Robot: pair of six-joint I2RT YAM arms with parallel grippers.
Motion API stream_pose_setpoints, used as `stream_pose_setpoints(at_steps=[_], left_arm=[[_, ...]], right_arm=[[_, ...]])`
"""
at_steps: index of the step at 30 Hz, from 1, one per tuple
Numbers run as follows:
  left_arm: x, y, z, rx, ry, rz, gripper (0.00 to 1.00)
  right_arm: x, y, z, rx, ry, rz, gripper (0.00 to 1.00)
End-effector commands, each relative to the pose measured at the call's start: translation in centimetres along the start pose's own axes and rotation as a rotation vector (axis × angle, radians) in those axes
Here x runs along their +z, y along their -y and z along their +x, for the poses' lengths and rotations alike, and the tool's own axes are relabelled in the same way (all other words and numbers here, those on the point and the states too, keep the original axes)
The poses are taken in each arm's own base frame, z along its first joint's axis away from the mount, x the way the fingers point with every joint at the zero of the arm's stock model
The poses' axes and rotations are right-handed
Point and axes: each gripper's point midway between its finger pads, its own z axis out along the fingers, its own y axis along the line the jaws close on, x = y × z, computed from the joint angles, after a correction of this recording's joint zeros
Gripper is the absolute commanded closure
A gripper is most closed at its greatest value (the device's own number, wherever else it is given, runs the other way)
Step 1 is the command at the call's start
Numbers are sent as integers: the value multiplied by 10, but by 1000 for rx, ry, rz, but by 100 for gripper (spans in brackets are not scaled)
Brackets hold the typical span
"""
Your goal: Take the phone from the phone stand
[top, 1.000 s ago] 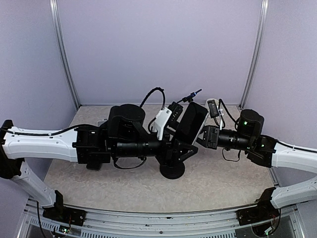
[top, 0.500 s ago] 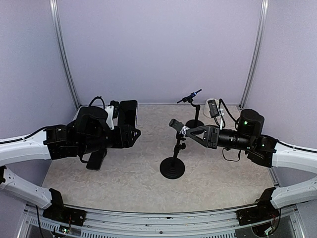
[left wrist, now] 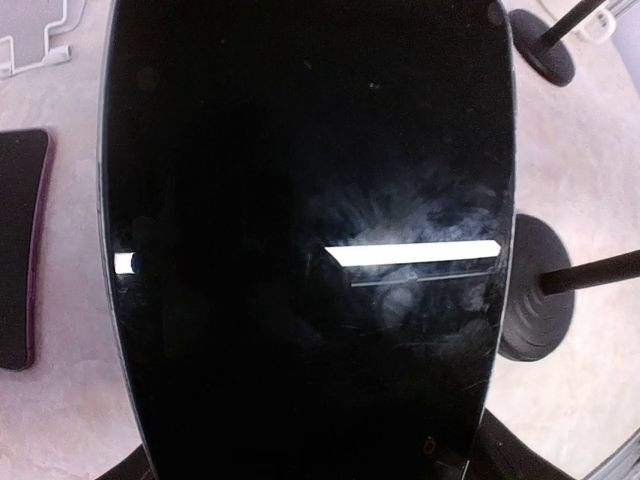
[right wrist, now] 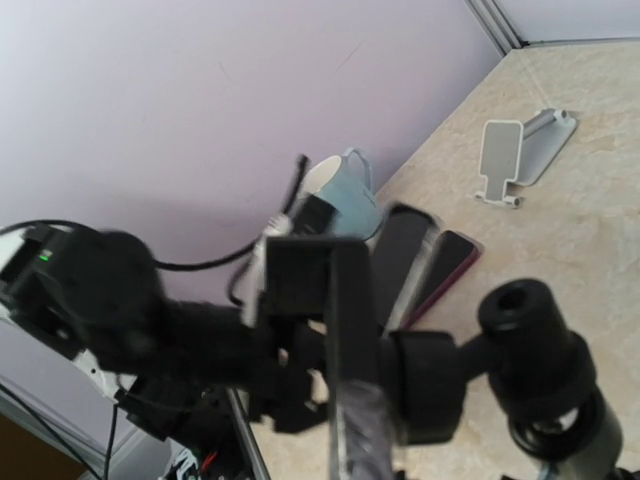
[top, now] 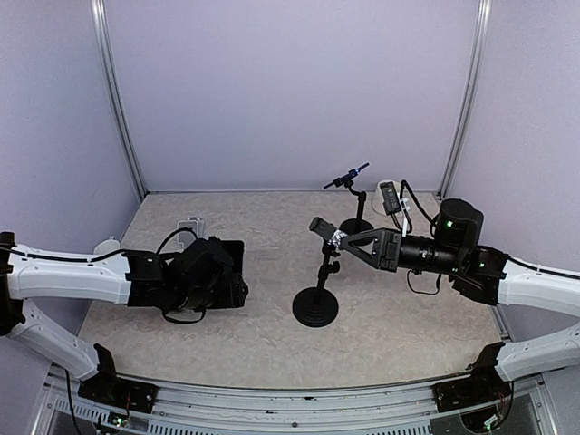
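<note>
The phone [top: 228, 265] is a black slab in my left gripper [top: 216, 276], low over the table at the left, well clear of the stand. Its dark screen [left wrist: 300, 250] fills the left wrist view and hides the fingers. The black phone stand [top: 316, 308] stands mid-table on a round base, with its pole rising to an empty clamp head [top: 322, 227]. My right gripper [top: 343, 240] is shut on that clamp head, which shows close up in the right wrist view [right wrist: 335, 290].
A second small stand [top: 355, 198] and a white device [top: 390, 195] sit at the back right. A white stand [top: 190, 224] and a cup [top: 107, 245] are at the left. A dark phone [left wrist: 20, 260] lies on the table beside the held phone.
My left arm pulled the phone off the stand, carried it left and lowered it toward the table. The right gripper stays on the stand's clamp head.
</note>
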Motion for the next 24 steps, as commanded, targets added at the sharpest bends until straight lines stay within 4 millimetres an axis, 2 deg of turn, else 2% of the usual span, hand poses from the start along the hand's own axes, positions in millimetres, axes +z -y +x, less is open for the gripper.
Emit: stream_pose_setpoints(at_steps=[1,14,24], left_arm=[[17,2,-4,-31,13,-45,72],[65,4,14,24,-36,-152,70],[79,-2,24,61,-67,-203,55]], right_arm=[[-1,14,1,-19,-3,76,100],[-1,15,2,-18,-3,78,100],[3,14,1,-16,-7,70,100]])
